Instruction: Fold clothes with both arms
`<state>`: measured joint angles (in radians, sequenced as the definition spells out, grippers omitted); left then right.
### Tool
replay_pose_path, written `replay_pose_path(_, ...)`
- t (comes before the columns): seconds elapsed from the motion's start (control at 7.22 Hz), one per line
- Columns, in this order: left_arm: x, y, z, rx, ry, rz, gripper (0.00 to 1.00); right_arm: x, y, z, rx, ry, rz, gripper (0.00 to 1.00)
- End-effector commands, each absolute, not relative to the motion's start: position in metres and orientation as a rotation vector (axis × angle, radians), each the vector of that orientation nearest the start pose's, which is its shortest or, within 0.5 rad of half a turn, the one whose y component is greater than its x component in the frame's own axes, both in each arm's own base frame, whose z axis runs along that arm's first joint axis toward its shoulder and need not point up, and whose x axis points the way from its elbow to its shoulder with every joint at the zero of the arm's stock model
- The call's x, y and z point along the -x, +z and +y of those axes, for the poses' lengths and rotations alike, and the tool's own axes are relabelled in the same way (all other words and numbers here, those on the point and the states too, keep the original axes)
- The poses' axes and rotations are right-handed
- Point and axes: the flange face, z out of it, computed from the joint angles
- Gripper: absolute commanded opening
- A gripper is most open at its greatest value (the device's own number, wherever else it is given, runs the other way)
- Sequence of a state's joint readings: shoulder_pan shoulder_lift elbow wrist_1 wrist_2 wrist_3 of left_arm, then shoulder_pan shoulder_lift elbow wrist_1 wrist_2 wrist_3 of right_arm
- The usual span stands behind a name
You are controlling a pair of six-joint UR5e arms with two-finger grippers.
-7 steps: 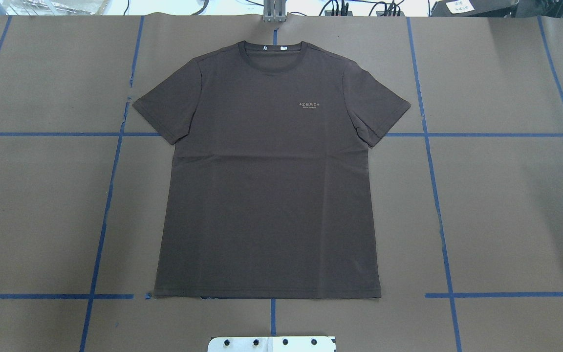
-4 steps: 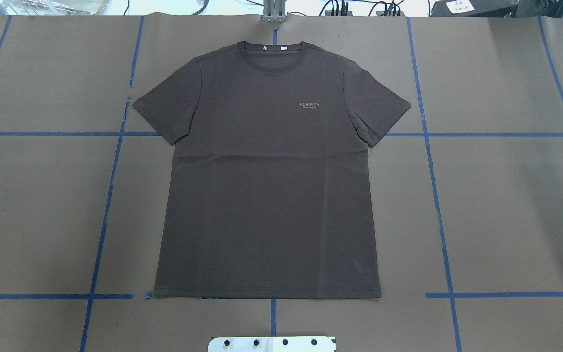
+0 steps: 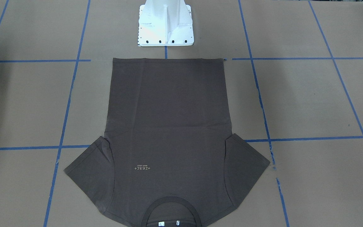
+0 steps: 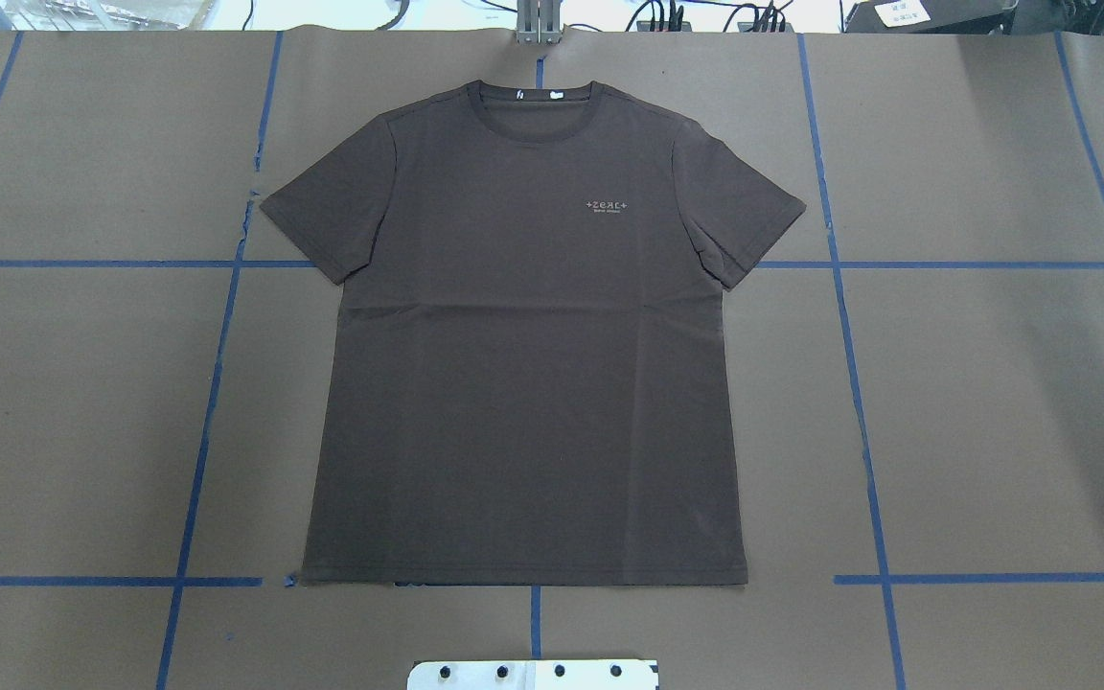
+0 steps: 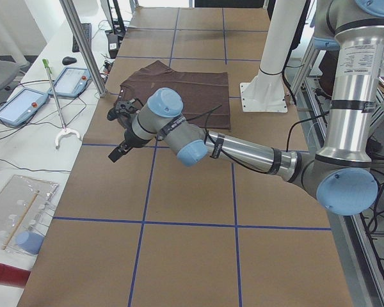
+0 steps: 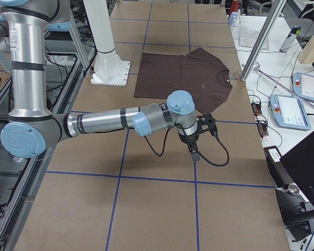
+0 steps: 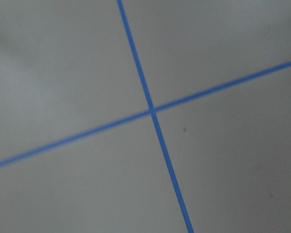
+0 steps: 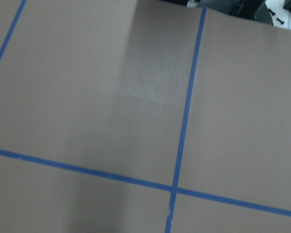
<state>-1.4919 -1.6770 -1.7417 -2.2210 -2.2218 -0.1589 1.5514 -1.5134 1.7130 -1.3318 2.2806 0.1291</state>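
The dark brown T-shirt (image 4: 523, 383) lies flat and spread out in the middle of the brown table, collar at the far edge and hem toward the robot base. It also shows in the front-facing view (image 3: 169, 126) and both side views (image 5: 179, 89) (image 6: 183, 76). My left gripper (image 5: 118, 153) hovers over bare table off the shirt's left side. My right gripper (image 6: 193, 154) hovers over bare table off its right side. Neither touches the shirt. Both show only in the side views, so I cannot tell whether they are open or shut. The wrist views show table and tape, and the right one also some dark equipment past the table edge.
The white pedestal base (image 3: 165, 28) stands just behind the shirt's hem. Blue tape lines (image 4: 217, 383) grid the table. Metal posts (image 5: 83, 45) (image 6: 261, 39) stand at the far table edge, with tablets and cables on the desks beyond.
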Motion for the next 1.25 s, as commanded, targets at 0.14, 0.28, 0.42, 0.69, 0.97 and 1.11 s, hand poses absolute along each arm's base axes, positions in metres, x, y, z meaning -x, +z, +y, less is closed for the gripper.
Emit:
replay_pose_path(0.14,-0.046,0.407,-0.569,-0.799,0.273,0.803,1.00,0.054,0.441,-0.635,-0.340,0.105,-0.839,1.00)
replay_pose_path(0.28,-0.053,0.407,-0.568,-0.795,0.284,0.808,1.00,0.110,0.419,-0.640,-0.316,0.193,-0.899,0.99)
replay_pose_path(0.42,-0.058,0.406,-0.568,-0.793,0.291,0.811,1.00,0.168,0.414,-0.639,-0.372,0.256,-0.929,0.97)
replay_pose_path(0.69,-0.059,0.407,-0.569,-0.791,0.292,0.812,1.00,0.278,0.390,-0.651,-0.408,0.347,-0.936,0.76)
replay_pose_path(0.97,-0.061,0.404,-0.568,-0.794,0.297,0.815,1.00,0.351,0.397,-0.634,-0.414,0.345,-0.888,0.66)
replay_pose_path(1.11,-0.063,0.405,-0.568,-0.791,0.302,0.816,1.00,0.374,0.409,-0.631,-0.419,0.348,-0.850,0.63)
